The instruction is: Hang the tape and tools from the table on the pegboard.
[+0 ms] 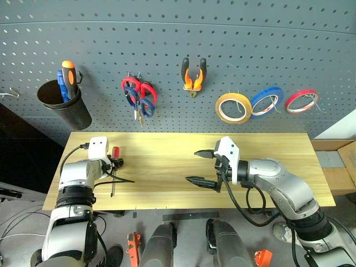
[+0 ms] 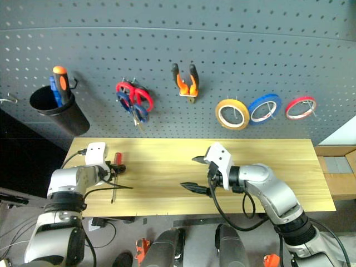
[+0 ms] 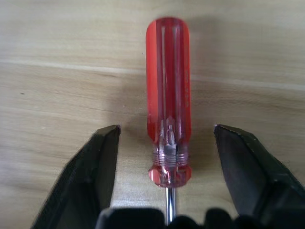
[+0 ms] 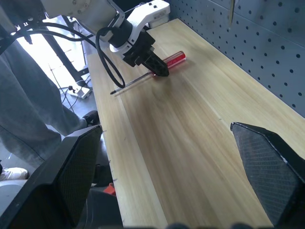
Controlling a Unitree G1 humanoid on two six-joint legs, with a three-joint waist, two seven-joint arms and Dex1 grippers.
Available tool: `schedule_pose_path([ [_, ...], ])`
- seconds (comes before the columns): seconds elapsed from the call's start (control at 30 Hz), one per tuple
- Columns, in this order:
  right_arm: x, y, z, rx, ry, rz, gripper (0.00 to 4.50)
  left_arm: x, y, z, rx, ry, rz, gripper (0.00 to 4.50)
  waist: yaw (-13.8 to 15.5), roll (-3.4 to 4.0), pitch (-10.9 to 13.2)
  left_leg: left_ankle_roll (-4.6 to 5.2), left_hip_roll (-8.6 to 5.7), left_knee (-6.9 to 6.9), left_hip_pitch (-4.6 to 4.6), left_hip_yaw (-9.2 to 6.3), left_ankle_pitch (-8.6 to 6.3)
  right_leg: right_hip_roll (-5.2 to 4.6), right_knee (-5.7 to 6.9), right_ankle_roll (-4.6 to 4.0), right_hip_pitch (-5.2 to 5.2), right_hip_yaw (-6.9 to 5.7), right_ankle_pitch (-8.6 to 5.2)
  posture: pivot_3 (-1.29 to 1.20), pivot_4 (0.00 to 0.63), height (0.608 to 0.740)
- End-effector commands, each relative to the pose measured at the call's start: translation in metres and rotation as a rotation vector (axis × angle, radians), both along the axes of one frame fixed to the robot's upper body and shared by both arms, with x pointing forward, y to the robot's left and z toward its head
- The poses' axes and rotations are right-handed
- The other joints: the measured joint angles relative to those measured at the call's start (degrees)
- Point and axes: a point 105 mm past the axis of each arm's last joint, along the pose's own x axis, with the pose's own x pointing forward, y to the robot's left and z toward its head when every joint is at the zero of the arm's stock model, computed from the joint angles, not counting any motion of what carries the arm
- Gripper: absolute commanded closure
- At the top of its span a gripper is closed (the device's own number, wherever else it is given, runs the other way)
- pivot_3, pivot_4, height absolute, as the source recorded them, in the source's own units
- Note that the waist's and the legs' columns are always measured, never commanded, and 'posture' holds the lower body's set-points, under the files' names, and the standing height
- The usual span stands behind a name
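**One red screwdriver left on the table, framed by the left gripper**

One small screwdriver (image 3: 167,102) with a clear red handle lies flat on the light wooden table (image 1: 167,161), close to its left end. Its long axis runs from near to far: the handle points away toward the pegboard (image 1: 222,33), and the thin metal shaft points back toward the table's near edge.

The left gripper (image 1: 115,164) sits low over the screwdriver. Its two black fingers (image 3: 90,176) stand on either side of the handle's lower end, partly open, with a gap on each side and no contact.

The right gripper (image 1: 203,167) hovers above the middle of the table, spread wide and holding nothing.

On the pegboard hang orange-handled pliers (image 1: 194,75), blue scissors (image 1: 133,100) beside red ones, and a yellow tape roll (image 1: 233,108) to the left of a blue and a red roll.
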Motion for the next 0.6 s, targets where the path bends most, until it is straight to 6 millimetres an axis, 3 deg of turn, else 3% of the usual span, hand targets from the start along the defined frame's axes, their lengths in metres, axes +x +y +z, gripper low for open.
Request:
schedule_pose_path([
  [0.03, -0.004, -0.001, 0.010, 0.014, -0.041, 0.005, 0.00, 0.000, 0.006, 0.004, 0.011, -0.010, 0.009, 2.76, 0.0, 0.00, 0.0, 0.00, 0.00, 0.00, 0.00, 0.00, 0.00, 0.00, 0.00, 0.00, 0.00, 0.00, 0.00, 0.00, 0.322, 0.740],
  [0.13, -0.003, 0.000, 0.010, 0.015, -0.042, 0.004, 0.00, 0.001, 0.009, 0.005, 0.016, -0.020, 0.026, 3.72, 0.0, 0.00, 0.0, 0.01, 0.00, 0.00, 0.00, 0.00, 0.00, 0.00, 0.01, 0.00, 0.00, 0.01, 0.00, 0.00, 0.320, 0.740],
  [0.3, -0.003, 0.001, 0.014, 0.030, -0.044, 0.011, 0.00, -0.009, 0.009, 0.023, 0.047, -0.070, 0.009, 3.72, -0.3, -0.03, 0.0, 0.01, 0.00, 0.00, -0.01, 0.00, -0.01, 0.00, 0.00, 0.00, 0.00, 0.01, 0.00, 0.00, 0.317, 0.740],
  [0.37, -0.007, 0.002, 0.021, 0.067, -0.031, 0.044, 0.00, -0.024, 0.008, 0.039, 0.199, -0.086, -0.068, 3.72, -0.6, -0.08, 0.1, 0.00, 0.01, -0.01, -0.08, 0.01, 0.00, -0.01, -0.02, 0.00, -0.08, 0.06, 0.00, 0.00, 0.314, 0.740],
  [0.43, -0.015, 0.003, 0.033, 0.131, -0.011, 0.096, 0.00, -0.038, -0.001, 0.057, 0.262, -0.110, -0.125, 3.72, -0.9, -0.07, 0.1, 0.00, 0.06, -0.03, -0.19, -0.01, 0.00, 0.00, -0.06, 0.00, -0.16, 0.05, 0.00, 0.01, 0.313, 0.740],
  [0.53, -0.014, 0.002, 0.058, 0.241, -0.030, 0.104, 0.00, -0.058, -0.028, 0.092, 0.221, -0.208, -0.189, 3.72, -0.6, -0.02, 0.2, 0.01, 0.06, -0.04, -0.27, -0.10, -0.01, 0.00, -0.13, -0.02, -0.15, 0.00, -0.01, 0.03, 0.315, 0.740],
  [0.6, -0.015, 0.001, 0.071, 0.288, -0.050, 0.119, 0.00, -0.072, -0.041, 0.105, 0.234, -0.257, -0.236, 3.72, -0.2, 0.00, 0.2, 0.18, 0.04, -0.01, -0.28, -0.11, -0.11, -0.02, -0.13, -0.02, -0.12, 0.00, 0.00, 0.03, 0.314, 0.740],
])
